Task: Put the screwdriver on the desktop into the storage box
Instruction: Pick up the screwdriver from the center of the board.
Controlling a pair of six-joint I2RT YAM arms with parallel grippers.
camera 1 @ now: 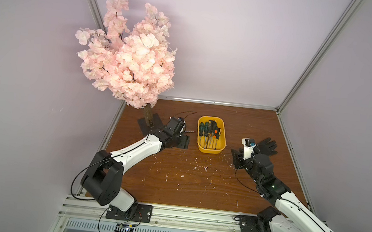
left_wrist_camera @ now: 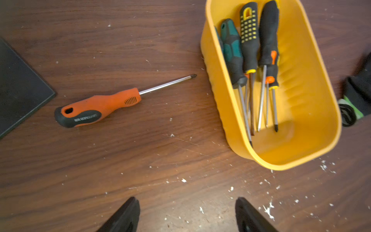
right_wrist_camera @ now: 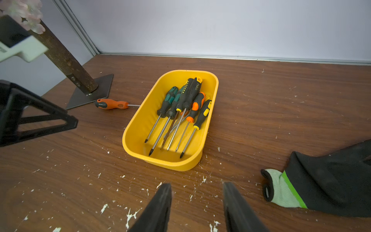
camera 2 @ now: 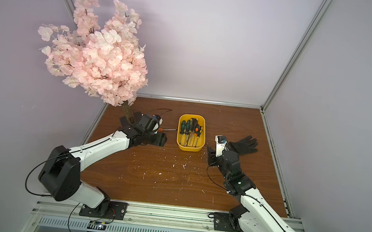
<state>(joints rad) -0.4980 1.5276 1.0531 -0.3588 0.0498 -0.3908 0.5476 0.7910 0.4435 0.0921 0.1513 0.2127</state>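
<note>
The orange screwdriver [left_wrist_camera: 100,106] lay flat on the desktop [left_wrist_camera: 160,150], tip just short of the yellow box [left_wrist_camera: 212,96]. The left gripper [left_wrist_camera: 186,200] hovered nearby, spread and empty; it would best straddle the handle crosswise before closing. The right gripper [right_wrist_camera: 196,184] was also spread, holding nothing.

Bright even light, soft shadows, wrist-cam edges blurry, warped

desktop [left_wrist_camera: 160,140] scratched wood-grain; storage box [left_wrist_camera: 313,90] glossy yellow plastic; screwdriver [left_wrist_camera: 124,97] rubbery matt handle (shiny metal shaft)
</note>
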